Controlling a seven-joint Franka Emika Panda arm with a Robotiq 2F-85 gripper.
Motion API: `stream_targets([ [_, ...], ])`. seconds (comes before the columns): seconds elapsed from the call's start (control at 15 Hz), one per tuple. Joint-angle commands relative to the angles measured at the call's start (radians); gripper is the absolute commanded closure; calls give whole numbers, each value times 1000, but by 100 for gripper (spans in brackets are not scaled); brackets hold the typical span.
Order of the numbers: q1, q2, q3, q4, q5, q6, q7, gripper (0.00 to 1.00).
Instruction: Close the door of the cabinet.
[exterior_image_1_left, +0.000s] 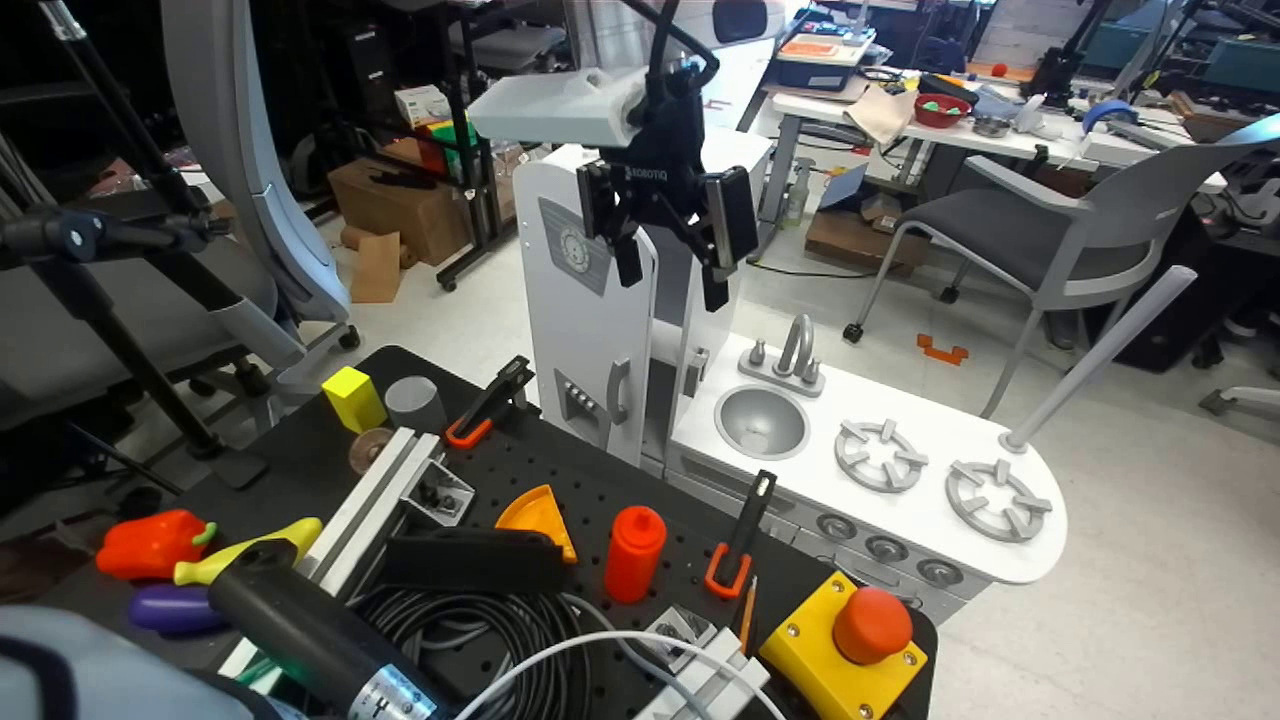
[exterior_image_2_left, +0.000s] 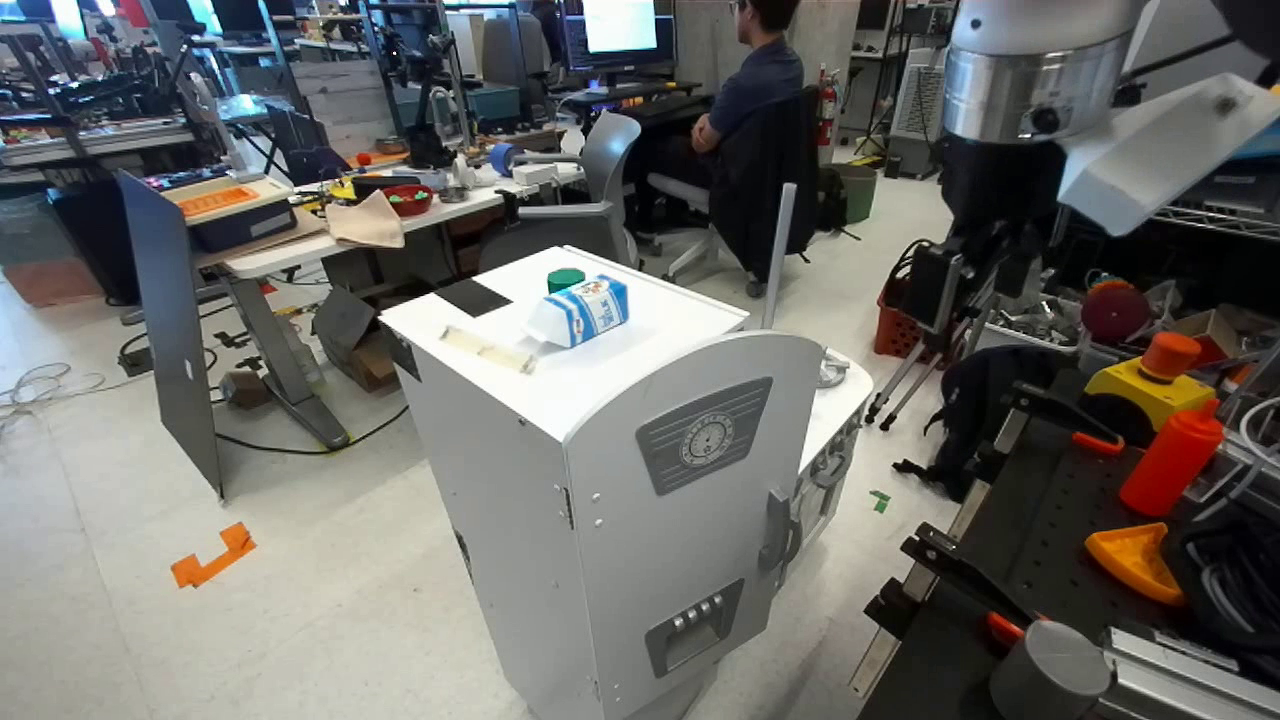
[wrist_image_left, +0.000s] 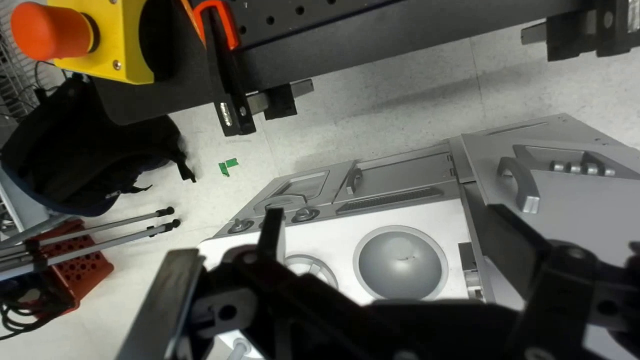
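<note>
The cabinet is a tall white tower; its top (exterior_image_2_left: 480, 345) and side show in an exterior view. Its door (exterior_image_1_left: 575, 320) is a white panel with a grey dial inset and an arched top, also seen in an exterior view (exterior_image_2_left: 620, 500). The door stands partly open, with a gap along its handle edge. The grey door handle (exterior_image_1_left: 618, 390) shows at the right in the wrist view (wrist_image_left: 520, 185). My gripper (exterior_image_1_left: 672, 278) is open and empty, pointing down high over the counter side. In the wrist view the gripper (wrist_image_left: 392, 225) frames the sink; its right finger overlaps the door gap.
The low white counter (exterior_image_1_left: 690, 430) with sink (exterior_image_1_left: 762, 420), faucet (exterior_image_1_left: 797, 345) and burners adjoins the cabinet. A black pegboard table (exterior_image_1_left: 590, 480) holds clamps, a red bottle (exterior_image_1_left: 635, 555) and a yellow button box (exterior_image_1_left: 845, 640). A milk carton (exterior_image_2_left: 585, 312) lies on the cabinet.
</note>
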Motion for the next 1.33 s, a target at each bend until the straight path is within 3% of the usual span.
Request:
stream_targets([
  [0.0,55,131,-23,119,-79,-12,90,0],
  [0.4,153,335,-81,345,-59,-38,84,0],
  [0.8,269,537,-196,591,-57,-61,165,0],
  [1.0,293,531,-210,584,-41,-107,136,0],
  [1.27,298,401,-210,463,-72,-87,103,0],
])
